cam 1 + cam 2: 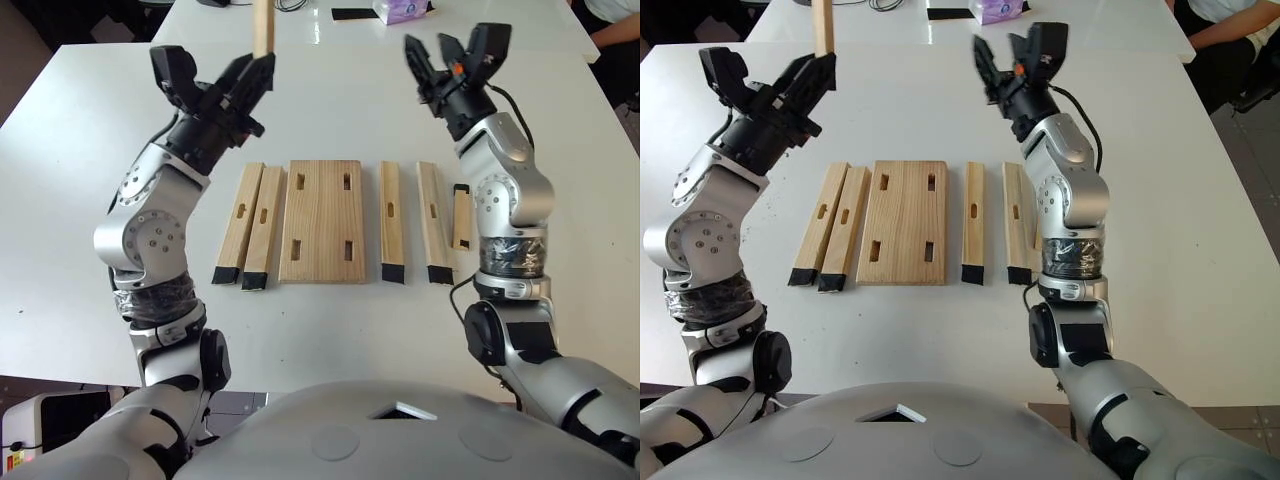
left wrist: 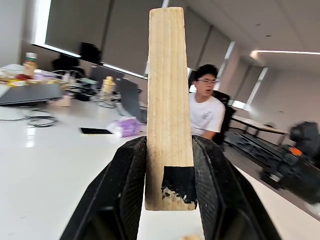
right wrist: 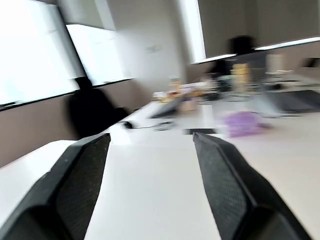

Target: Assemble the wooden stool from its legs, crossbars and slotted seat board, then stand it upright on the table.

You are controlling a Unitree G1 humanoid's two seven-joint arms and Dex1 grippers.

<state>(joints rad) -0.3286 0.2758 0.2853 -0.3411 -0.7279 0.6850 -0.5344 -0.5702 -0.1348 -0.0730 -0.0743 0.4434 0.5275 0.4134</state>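
My left gripper (image 1: 258,68) is raised above the table's far left and is shut on a wooden crossbar (image 1: 263,25) that stands upright. In the left wrist view the crossbar (image 2: 169,100), black-tipped at its lower end, sits between the two dark fingers (image 2: 125,185). The slotted seat board (image 1: 322,220) lies flat at the table's centre. Two legs (image 1: 240,222) (image 1: 264,225) lie to its left and two more (image 1: 391,222) (image 1: 434,222) to its right, then a short crossbar (image 1: 461,218). My right gripper (image 1: 430,52) is held high at the far right, open and holding nothing.
The white table (image 1: 90,180) has free room on both sides of the row of parts. On the adjoining table behind lie a purple tissue pack (image 1: 405,10) and a flat black item (image 1: 350,14).
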